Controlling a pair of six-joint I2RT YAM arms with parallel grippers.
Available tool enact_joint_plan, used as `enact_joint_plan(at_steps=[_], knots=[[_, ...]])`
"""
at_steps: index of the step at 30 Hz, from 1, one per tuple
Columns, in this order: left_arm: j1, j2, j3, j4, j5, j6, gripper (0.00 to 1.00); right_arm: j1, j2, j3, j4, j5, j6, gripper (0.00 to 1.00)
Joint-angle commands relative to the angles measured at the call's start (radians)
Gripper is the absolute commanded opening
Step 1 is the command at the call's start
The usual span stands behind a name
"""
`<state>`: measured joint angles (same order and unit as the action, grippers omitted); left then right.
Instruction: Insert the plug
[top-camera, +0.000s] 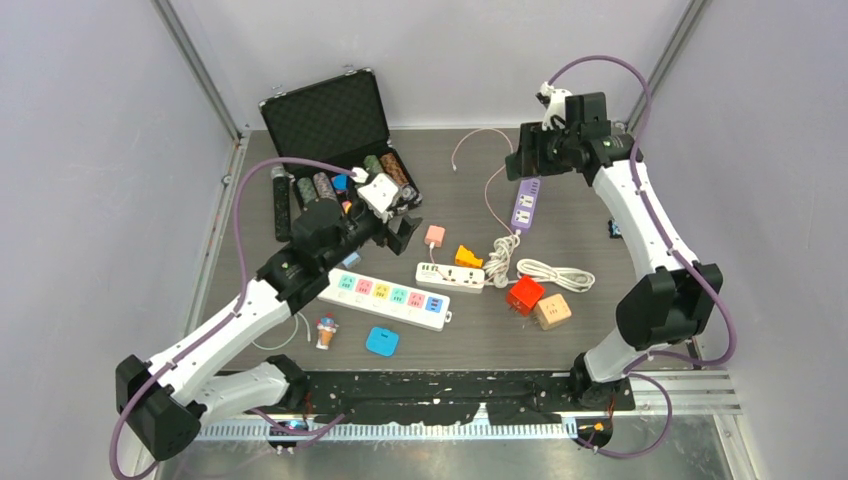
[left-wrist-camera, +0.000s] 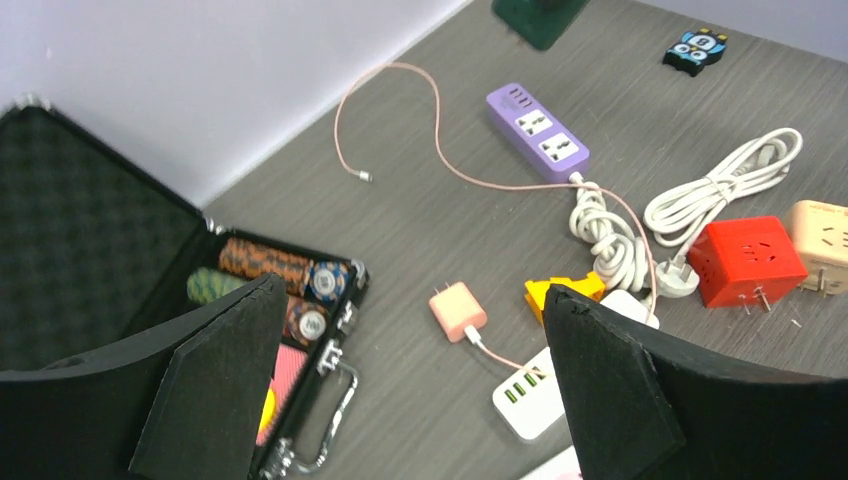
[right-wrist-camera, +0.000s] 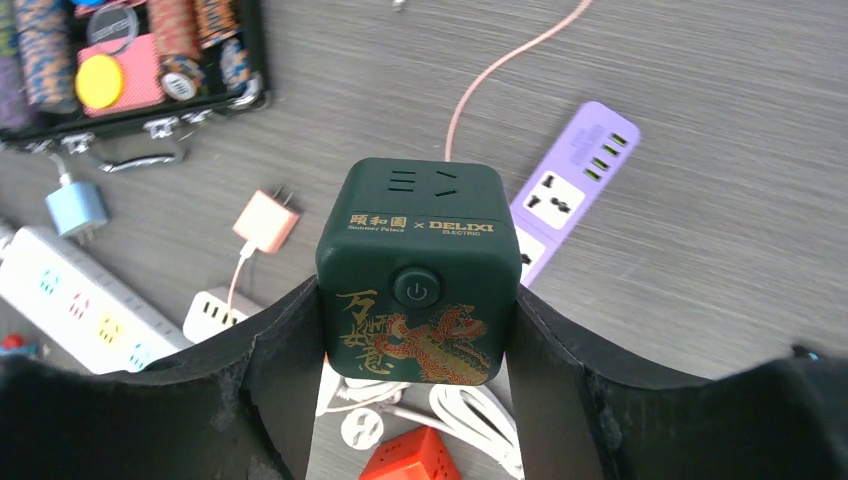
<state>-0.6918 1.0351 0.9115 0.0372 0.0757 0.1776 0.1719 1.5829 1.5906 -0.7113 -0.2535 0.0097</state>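
- Green, dark and printed with a gold dragon, the cube adapter (right-wrist-camera: 415, 290) is sitting between the two black fingers of the right gripper (right-wrist-camera: 415, 300); the fingers are pressing on its two side faces, so the right hand is grasping it.
- In the top view this gripper (top-camera: 530, 160) is hanging at about one o'clock of the table (top-camera: 600, 200), off the surface; whether the cube's prongs are touching anything I cannot tell.
- The purple power strip (top-camera: 527, 203) is lying flat on the table just at six o'clock of the held cube; in the right wrist view it (right-wrist-camera: 570, 190) is showing at three o'clock of the cube, its sockets facing up and bare.
- The left gripper (top-camera: 400, 230) is hovering at about ten o'clock of the table centre, beside the open black case (top-camera: 325, 115); its fingers (left-wrist-camera: 220, 380) are standing wide apart and gripping nothing, so this hand is released.
- A pink charger (left-wrist-camera: 458, 311) is lying on the table below the gap between those fingers.
- A red cube (top-camera: 524, 294) and a peach cube (top-camera: 552, 311) are resting side by side at about four o'clock of the table centre; a long white strip with coloured sockets (top-camera: 385, 297) is lying at eight o'clock.
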Motion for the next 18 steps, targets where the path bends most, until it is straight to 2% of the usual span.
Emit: enact_joint_plan(at_steps=[1,5,9,13,17,18], knots=[[-0.001,-0.032,-0.048,0.057,-0.156,-0.154,1.00,0.008,0.060,0.126,-0.079,0.147,0.095,0.05],[0.013,-0.046,-0.086,0.011,-0.245,-0.240,1.00,0.020,0.116,0.126,-0.143,0.206,0.283,0.05],[0.072,-0.047,-0.085,-0.132,-0.271,-0.361,1.00,0.090,0.105,0.067,-0.138,0.320,0.389,0.05],[0.146,-0.045,-0.098,-0.226,-0.181,-0.463,0.98,0.163,0.102,0.054,-0.157,0.286,0.395,0.05],[0.175,-0.012,-0.113,-0.256,-0.096,-0.487,0.94,0.214,0.084,0.004,-0.155,0.243,0.401,0.05],[0.178,0.002,-0.110,-0.262,-0.083,-0.492,0.92,0.216,0.082,-0.019,-0.153,0.270,0.410,0.05]])
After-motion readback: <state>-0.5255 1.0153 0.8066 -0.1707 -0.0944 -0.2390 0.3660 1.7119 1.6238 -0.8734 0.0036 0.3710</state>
